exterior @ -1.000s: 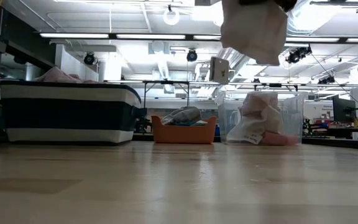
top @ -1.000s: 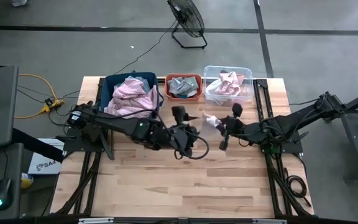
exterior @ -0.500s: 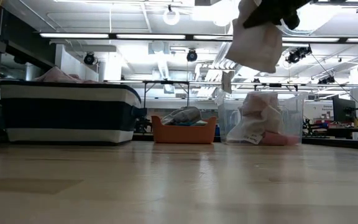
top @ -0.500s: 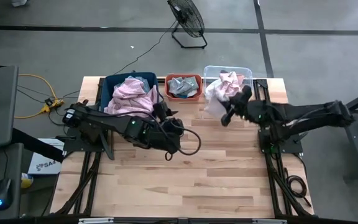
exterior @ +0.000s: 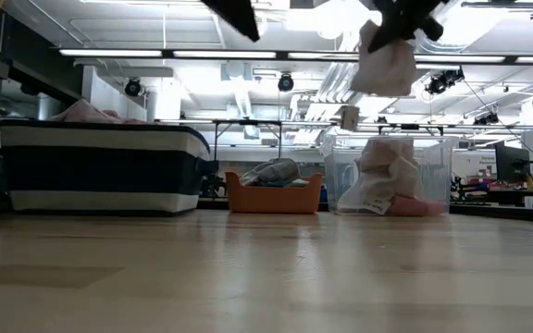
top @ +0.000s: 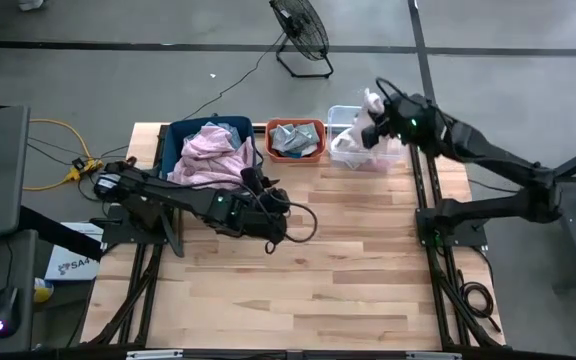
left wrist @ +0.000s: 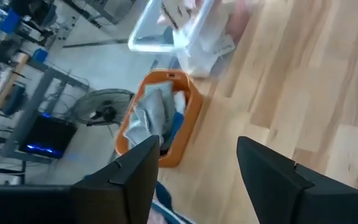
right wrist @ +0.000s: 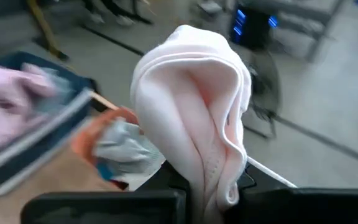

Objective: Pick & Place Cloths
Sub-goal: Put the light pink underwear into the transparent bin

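Observation:
My right gripper (top: pixel 375 118) is raised above the clear bin (top: pixel 340 152) at the table's far right and is shut on a pale pink-white cloth (right wrist: pixel 191 112). In the low view the cloth (exterior: pixel 384 63) hangs high above that bin. My left gripper (left wrist: pixel 197 186) is open and holds nothing; it hovers just right of the blue bin (top: pixel 172 140), by the orange bin (left wrist: pixel 166 124). A large pale pink cloth (top: pixel 213 155) lies heaped in the blue bin. Grey-green cloth (top: pixel 293 138) fills the orange bin. More pale cloths (exterior: pixel 382 180) lie in the clear bin. My right gripper pinches the pale cloth between its two fingers at a bunched, folded part (right wrist: pixel 207 186), several layers thick. The cloth is lifted clear and hangs loosely below the gripper (exterior: pixel 405 14) in the low view, above the clear bin.
Three bins stand in a row along the table's far edge: blue at the left, orange (top: pixel 295 138) in the middle, clear at the right. The wooden table top (top: pixel 298 290) stretches toward the near edge. A floor fan (top: pixel 301 35) stands beyond the table.
My right gripper has risen and swung from the middle of the table toward the far right, carrying the pale cloth up over the clear bin. My left gripper has drawn back toward the left, nearer the blue bin.

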